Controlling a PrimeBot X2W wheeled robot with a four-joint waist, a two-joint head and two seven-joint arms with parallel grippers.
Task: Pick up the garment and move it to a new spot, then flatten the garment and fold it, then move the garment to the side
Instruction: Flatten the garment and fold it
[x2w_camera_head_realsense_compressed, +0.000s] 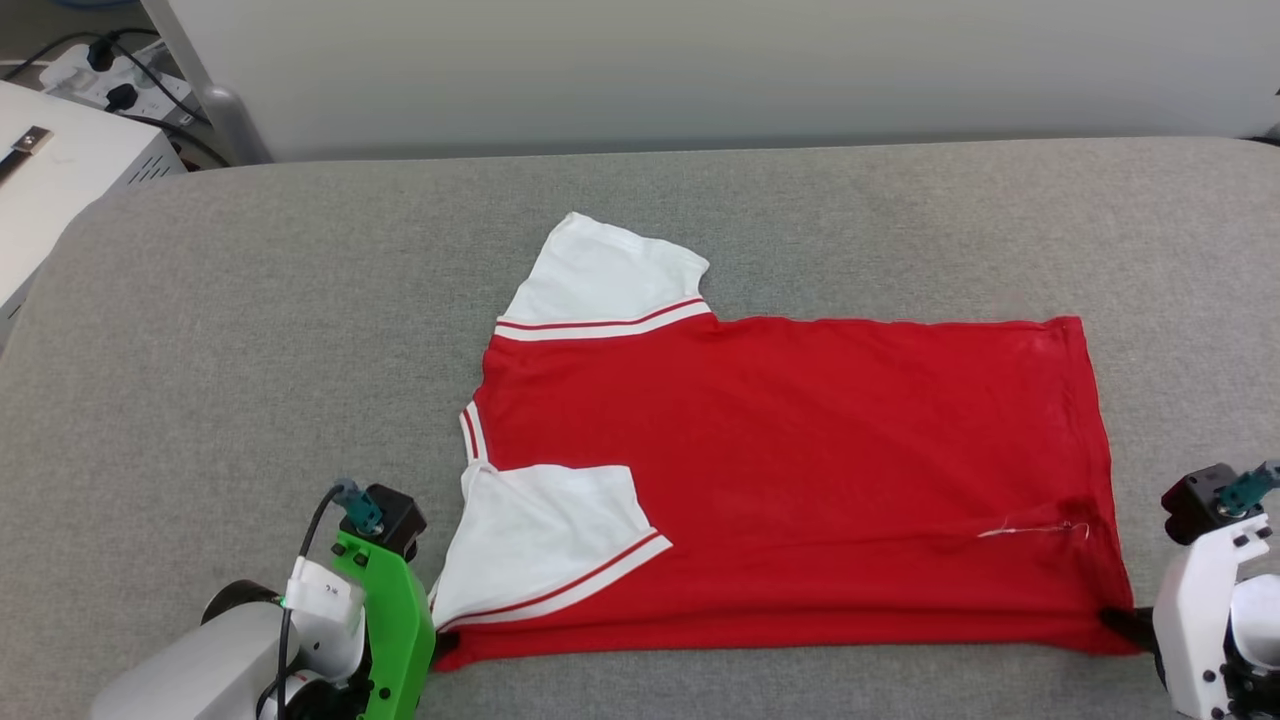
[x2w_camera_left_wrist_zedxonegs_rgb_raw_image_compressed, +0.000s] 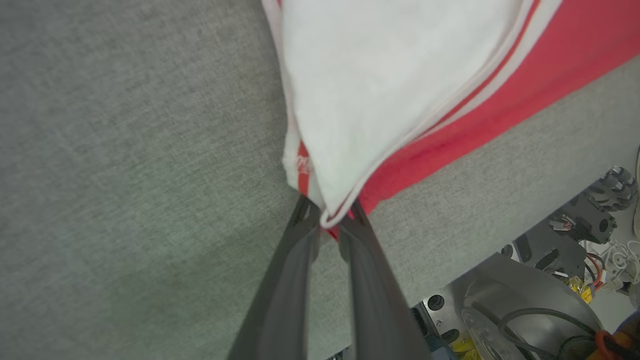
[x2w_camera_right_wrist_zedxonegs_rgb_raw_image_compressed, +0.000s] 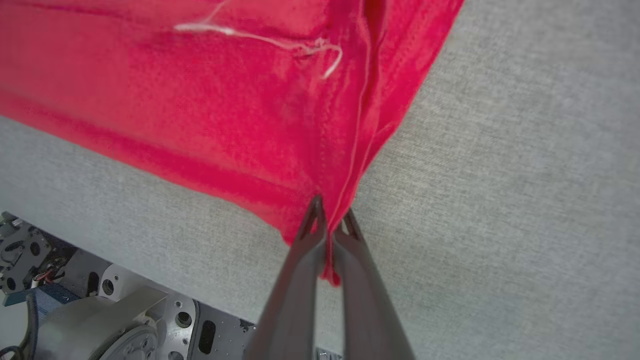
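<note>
Fingers (x2w_camera_left_wrist_zedxonegs_rgb_raw_image_compressed: 292, 280) of left gripper (x2w_camera_left_wrist_zedxonegs_rgb_raw_image_compressed: 330, 212) and right gripper (x2w_camera_right_wrist_zedxonegs_rgb_raw_image_compressed: 332, 212) clamped narrow on near corners of garment (x2w_camera_head_realsense_compressed: 800, 450). Risk of slip under tension from shallow hem bite, skewing fold.

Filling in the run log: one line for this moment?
shirt: spread on grey surface; left gripper: shut on sleeve-side corner; right gripper: shut on hem corner

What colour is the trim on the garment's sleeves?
White trim with a thin red stripe; the garment body is red. Head view shows it best.
</note>
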